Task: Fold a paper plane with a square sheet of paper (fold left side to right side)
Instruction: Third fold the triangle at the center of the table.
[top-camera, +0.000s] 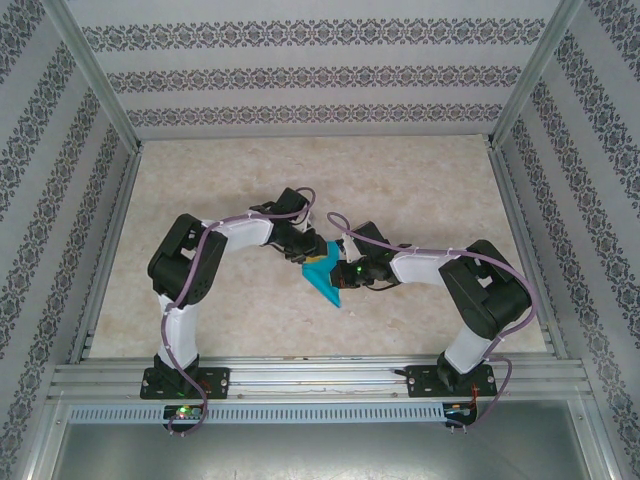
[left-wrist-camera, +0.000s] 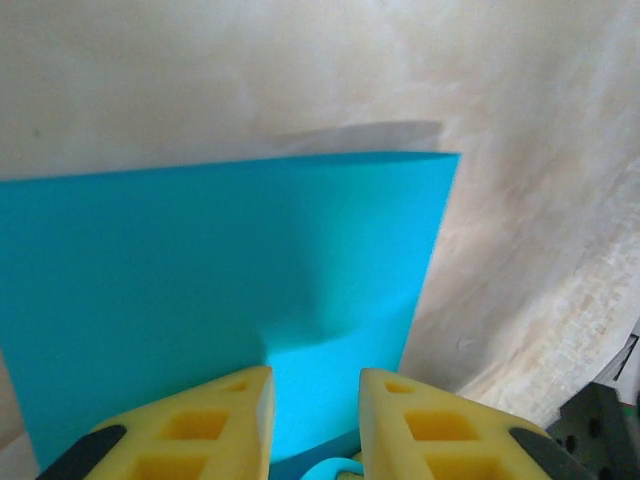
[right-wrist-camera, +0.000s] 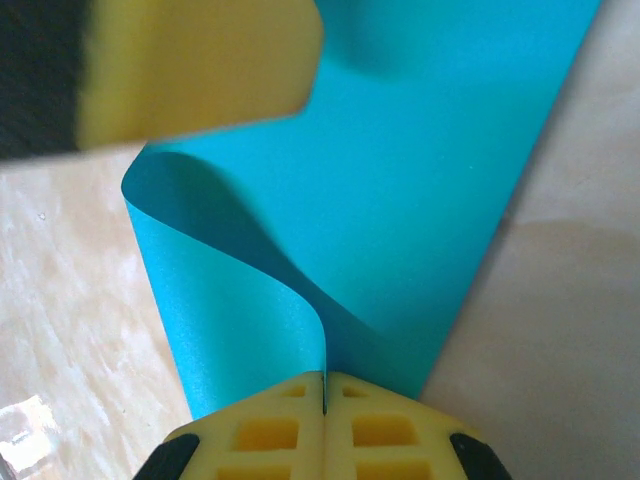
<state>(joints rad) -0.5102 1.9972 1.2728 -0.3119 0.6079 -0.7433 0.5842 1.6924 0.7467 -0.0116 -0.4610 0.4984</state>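
Wallpaper-patterned grey-and-white side walls (top-camera: 300, 80) box in my workspace, with silver aluminium frame rails (top-camera: 320, 375) along the near edge where both arm bases are bolted. The beige marbled tabletop (top-camera: 300, 170) lies between them. What crowds my overhead view is the two wrists themselves: they meet at mid-table and cover part of the bright turquoise-blue square sheet of paper (top-camera: 325, 275), so I see it there as a pointed shape poking toward the near edge.

The left gripper (top-camera: 303, 250) reaches in from the left, its arm bent up and over at the elbow; the right gripper (top-camera: 350, 272) comes in from the right in a mirrored bend, the two heads just beside each other.

From the left wrist, the left gripper (left-wrist-camera: 315, 385) has its yellow foam fingers parted by a narrow gap, and the sheet (left-wrist-camera: 200, 300) spreads out ahead of them over the table, seen through that gap. I cannot tell whether either pad touches it.

From the right wrist, the right gripper (right-wrist-camera: 324, 385) is pressed closed, pinching an edge of the sheet (right-wrist-camera: 420, 200) in the seam between its pads. The paper curls up there in a soft loop, uncreased, with a blurred yellow finger (right-wrist-camera: 190, 60) of the left gripper above it.
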